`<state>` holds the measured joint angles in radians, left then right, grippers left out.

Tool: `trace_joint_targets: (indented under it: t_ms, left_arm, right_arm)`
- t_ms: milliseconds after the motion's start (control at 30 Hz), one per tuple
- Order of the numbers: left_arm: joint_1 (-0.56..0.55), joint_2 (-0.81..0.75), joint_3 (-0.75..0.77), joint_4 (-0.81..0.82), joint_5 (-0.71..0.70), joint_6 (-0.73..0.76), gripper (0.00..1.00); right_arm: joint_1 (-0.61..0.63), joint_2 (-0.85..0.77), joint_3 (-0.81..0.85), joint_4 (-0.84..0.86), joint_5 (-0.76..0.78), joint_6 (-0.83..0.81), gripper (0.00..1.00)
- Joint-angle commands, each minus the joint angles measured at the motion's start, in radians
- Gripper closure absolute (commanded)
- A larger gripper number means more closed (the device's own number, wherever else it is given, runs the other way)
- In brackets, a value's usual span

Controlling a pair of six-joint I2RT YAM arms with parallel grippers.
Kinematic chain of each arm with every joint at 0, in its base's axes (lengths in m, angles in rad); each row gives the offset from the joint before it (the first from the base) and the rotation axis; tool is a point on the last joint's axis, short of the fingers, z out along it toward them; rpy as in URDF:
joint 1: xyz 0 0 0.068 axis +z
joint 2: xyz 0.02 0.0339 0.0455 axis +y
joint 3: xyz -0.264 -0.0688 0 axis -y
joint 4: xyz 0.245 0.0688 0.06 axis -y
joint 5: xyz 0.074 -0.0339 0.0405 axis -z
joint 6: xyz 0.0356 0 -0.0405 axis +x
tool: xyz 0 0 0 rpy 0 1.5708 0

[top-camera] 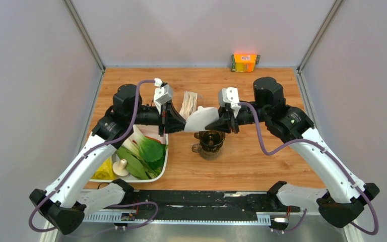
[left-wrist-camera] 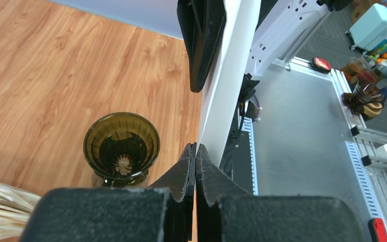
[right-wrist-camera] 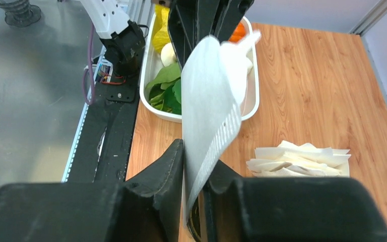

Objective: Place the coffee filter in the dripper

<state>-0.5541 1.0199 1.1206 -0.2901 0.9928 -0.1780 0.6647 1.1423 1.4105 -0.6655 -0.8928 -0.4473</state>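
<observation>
So right now the coffee filter [top-camera: 200,120] is up in the air between my two grippers, stretched sideways like a little white sail, and it's not in the dripper [top-camera: 210,141]. My left gripper [left-wrist-camera: 195,151] is clamped tight on one edge of it; from the left wrist view the two black tips are pressed flat together with the paper coming straight up out of them. My right gripper [right-wrist-camera: 194,164] is at the opposite edge with its jaws parted just a little. The filter runs down between them, lying against one finger with a thin dark gap by the other, so that's a narrow, loose fit and not a pinch. The dripper stands upright on a glass cup on the wooden table [top-camera: 262,161], mouth up, below the filter and a touch nearer my bases in the top view. The packet of filters [top-camera: 189,104] lies on the table just past the filter on the far side. The white tray [top-camera: 166,160] with the leafy greens [top-camera: 148,151] sits under my left arm, and an orange box [top-camera: 245,62] is at the back edge.
</observation>
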Motion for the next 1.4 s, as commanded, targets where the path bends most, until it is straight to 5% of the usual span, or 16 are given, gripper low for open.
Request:
trace_joint_targets:
  t_ms: [0,100,233,367,533,933,1367]
  left_arm:
    - [0.003,0.027,0.107,-0.154,-0.005,0.157,1.00]
    - [0.003,0.044,0.137,-0.193,-0.013,0.198,1.00]
    - [0.003,0.061,0.160,-0.172,-0.010,0.152,0.98]
    - [0.003,0.065,0.145,-0.105,0.000,0.049,0.72]
    - [0.002,0.028,0.050,0.047,-0.052,-0.109,0.59]
    - [0.014,0.020,-0.090,0.350,-0.060,-0.516,0.48]
    - [0.025,0.047,-0.219,0.648,-0.041,-0.877,0.52]
  right_arm:
    - [-0.003,-0.025,0.023,-0.066,0.013,-0.095,0.85]
    - [-0.004,-0.023,0.020,-0.071,0.016,-0.116,0.98]
    - [-0.003,-0.014,0.023,-0.070,0.005,-0.139,1.00]
    - [-0.002,-0.008,0.022,-0.052,0.003,-0.158,1.00]
    - [-0.002,-0.028,-0.004,0.028,0.025,-0.147,1.00]
    - [-0.002,-0.082,-0.074,0.061,0.049,-0.213,1.00]
    - [-0.002,-0.105,-0.125,0.138,0.076,-0.211,1.00]
